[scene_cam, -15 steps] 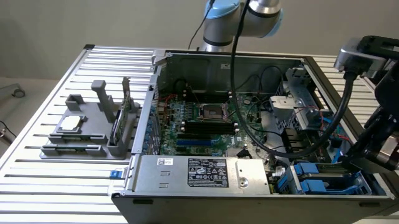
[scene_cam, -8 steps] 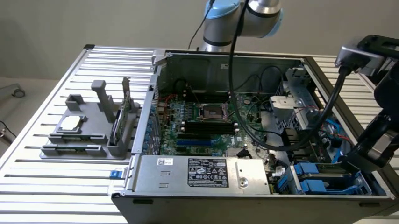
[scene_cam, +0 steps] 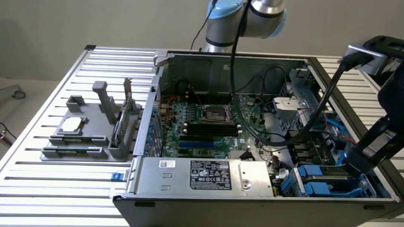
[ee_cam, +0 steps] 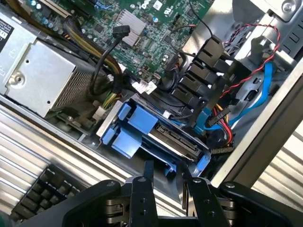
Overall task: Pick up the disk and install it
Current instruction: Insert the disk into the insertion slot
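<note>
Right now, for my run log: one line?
object: silver-grey metal hard drive in blue plastic carrier | place: case drive bay | gripper: near carrier end

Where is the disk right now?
The disk sits in its blue carrier inside the computer case, at its lower corner on the exterior view's right, next to the grey power supply box.

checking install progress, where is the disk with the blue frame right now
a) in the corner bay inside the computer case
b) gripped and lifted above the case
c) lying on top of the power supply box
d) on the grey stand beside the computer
a: the disk sits in its blue frame in the corner bay of the computer case, with the gripper closed on the frame's edge.
</note>
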Motion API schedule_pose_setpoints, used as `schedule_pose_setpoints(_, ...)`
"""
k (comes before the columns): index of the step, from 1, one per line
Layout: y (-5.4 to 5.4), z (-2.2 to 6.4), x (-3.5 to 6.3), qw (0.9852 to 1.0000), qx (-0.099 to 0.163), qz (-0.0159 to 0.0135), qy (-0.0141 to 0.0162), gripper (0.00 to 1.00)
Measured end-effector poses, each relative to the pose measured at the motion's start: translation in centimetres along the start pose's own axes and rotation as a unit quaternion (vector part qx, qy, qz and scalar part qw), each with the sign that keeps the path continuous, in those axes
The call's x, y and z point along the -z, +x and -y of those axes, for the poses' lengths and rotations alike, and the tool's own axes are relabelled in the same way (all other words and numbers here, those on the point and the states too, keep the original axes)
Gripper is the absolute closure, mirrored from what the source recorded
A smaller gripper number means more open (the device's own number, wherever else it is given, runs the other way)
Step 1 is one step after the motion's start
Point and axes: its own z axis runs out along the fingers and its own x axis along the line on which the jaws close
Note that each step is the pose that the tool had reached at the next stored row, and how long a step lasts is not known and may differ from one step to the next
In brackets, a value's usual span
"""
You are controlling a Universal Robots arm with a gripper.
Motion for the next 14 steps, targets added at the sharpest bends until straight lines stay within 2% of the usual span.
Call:
schedule_pose_setpoints(4, 0.00, -0.01, -0.10, 0.9993, -0.037, -0.0019, 0.0019, 0.67)
schedule_pose_setpoints(7, 0.01, -0.01, -0.18, 0.9980, -0.064, -0.0033, 0.0033, 0.67)
schedule_pose_setpoints(10, 0.01, -0.01, -0.25, 0.9959, -0.091, -0.0047, 0.0048, 0.67)
schedule_pose_setpoints(14, 0.02, -0.02, -0.36, 0.9918, -0.127, -0.0066, 0.0067, 0.67)
